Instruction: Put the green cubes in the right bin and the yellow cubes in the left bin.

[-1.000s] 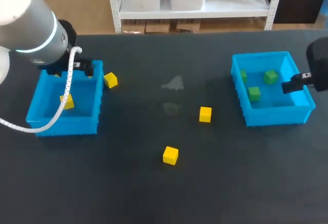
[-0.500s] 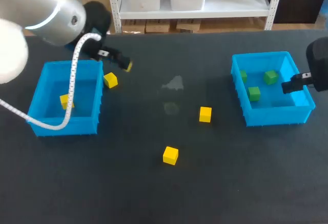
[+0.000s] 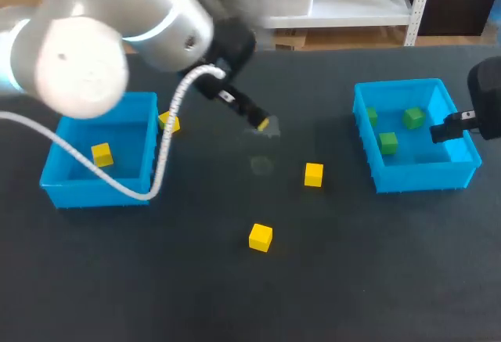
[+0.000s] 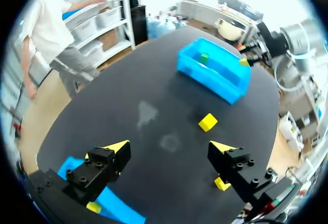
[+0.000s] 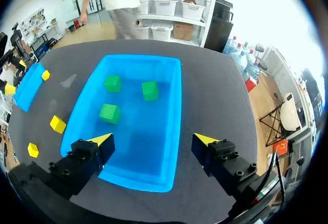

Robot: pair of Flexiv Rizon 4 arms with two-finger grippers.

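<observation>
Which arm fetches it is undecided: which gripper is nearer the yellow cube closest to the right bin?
Left. The left gripper hangs at mid-table, still short of the yellow cube; the right gripper is over the right bin, farther off.

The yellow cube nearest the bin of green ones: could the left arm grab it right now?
Probably yes. The left gripper is open, and the yellow cube lies some way ahead of it, with nothing in between.
</observation>
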